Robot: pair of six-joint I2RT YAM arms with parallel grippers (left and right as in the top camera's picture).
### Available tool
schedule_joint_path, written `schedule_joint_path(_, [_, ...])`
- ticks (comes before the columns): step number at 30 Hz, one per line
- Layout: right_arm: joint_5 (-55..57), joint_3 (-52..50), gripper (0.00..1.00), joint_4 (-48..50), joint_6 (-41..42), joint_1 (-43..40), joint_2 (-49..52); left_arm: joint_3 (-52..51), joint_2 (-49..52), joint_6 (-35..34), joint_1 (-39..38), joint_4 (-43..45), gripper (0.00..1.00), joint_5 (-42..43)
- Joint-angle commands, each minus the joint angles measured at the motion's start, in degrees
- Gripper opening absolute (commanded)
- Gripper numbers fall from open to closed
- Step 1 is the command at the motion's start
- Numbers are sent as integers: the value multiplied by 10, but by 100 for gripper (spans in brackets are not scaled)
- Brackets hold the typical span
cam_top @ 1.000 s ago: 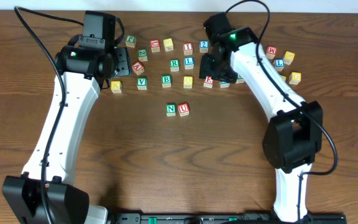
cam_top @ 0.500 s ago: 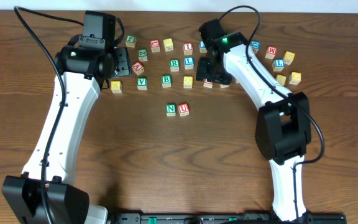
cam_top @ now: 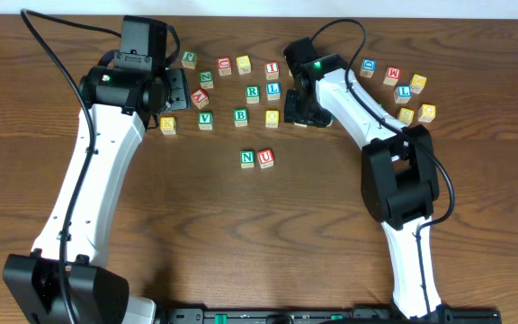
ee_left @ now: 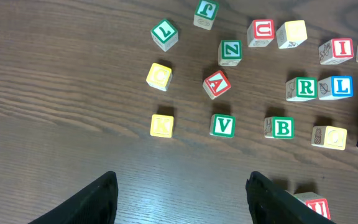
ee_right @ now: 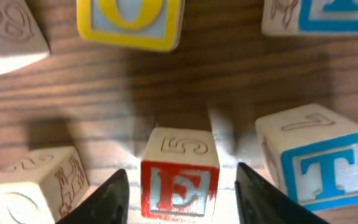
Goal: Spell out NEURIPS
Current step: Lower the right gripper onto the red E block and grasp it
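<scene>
Nearest me the table is bare wood between the two arm bases, so there's plenty of staging room. At the centre of the dial, green N and red U sit side by side, touching or as good as. I'd call that two of seven placed. Snag: there's no slot between them for an E, so my guess is the U has to slide toward 3 o'clock first. At 1 o'clock from that pair the right gripper sits low over the red E. Its jaws are partly open, one on each side with a sliver of daylight, so no grip yet and nothing held. It's a tight spot: blue T just beside at 3 o'clock, a carved cube at 9, yellow O at 12. The way out toward 7 o'clock looks open. The left gripper at 10 o'clock hangs partly open and empty, near the yellow K and green V. Further back, green R and red I wait in the loose rows. I can't pick out P or S; the right arm covers part of that row. The back row lies close to the far edge.
</scene>
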Motion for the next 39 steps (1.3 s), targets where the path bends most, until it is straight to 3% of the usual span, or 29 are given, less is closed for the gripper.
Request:
schedule_joint_path(1, [19,5,47,5,6,4,3,-8,6,-7,-1,0,65,-2])
schedule_joint_path(10, [34,5,39,18,6,5,3,-8,6,-7,-1,0,65,-1])
schedule_joint_path(22, [26,7,21,17,-16,5,3,-8,6,-7,-1,0,65,-1])
schedule_joint_path(29, [-63,47,21,-42,-97,7,2,-8,6,-7,-1,0,65,-1])
schedule_joint_path(39, [-93,58,20,-160,-134,28,2,-8,6,-7,-1,0,65,-1])
